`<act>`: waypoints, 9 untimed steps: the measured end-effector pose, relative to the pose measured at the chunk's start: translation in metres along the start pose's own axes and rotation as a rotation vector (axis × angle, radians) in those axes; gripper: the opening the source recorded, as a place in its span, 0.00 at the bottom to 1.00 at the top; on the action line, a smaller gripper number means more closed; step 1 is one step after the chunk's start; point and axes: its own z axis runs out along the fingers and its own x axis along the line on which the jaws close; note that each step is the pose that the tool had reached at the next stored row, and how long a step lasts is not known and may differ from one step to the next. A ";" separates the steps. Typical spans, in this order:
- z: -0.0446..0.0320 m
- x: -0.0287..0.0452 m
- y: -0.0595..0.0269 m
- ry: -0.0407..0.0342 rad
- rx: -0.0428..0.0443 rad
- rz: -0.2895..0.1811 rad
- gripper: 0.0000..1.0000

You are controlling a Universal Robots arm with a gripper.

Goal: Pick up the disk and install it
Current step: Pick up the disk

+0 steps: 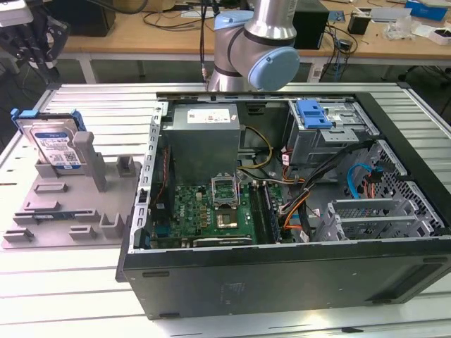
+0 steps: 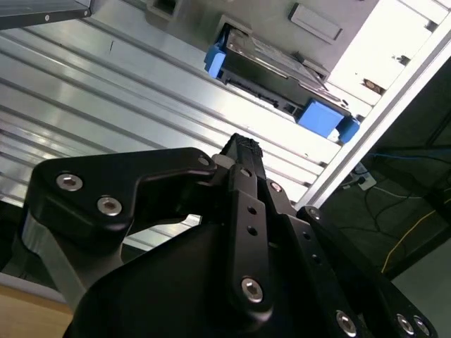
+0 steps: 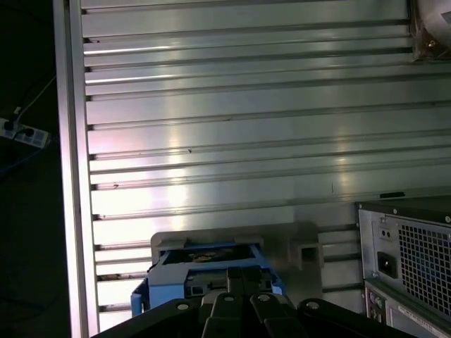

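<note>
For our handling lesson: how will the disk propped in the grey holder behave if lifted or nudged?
Likely stiff: the disk is a flat metal slab, blue-framed. Propped on edge in the grey holder, a nudge might tip it.

Silver arm [image 1: 271, 17] with pale-blue joint caps, and a matte black hand [image 2: 242, 148] dotted with silver screws.

Arm [image 1: 257, 42] raised, pincer [image 2: 242, 148] fingertips closed together, nothing held

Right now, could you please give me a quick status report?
Tool shut, empty, hovering clear of the disk. Disk standing in grey fixture, untouched. Nothing between them.
</note>
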 end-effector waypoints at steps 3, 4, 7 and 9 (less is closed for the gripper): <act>0.0000 0.0000 0.0000 -0.0001 0.0002 0.000 0.11; 0.0000 0.0001 0.0000 0.0000 0.0002 0.000 0.11; 0.0000 0.0001 0.0000 -0.0001 0.0002 0.000 0.11; 0.0000 0.0001 0.0000 0.0000 0.0003 0.000 0.11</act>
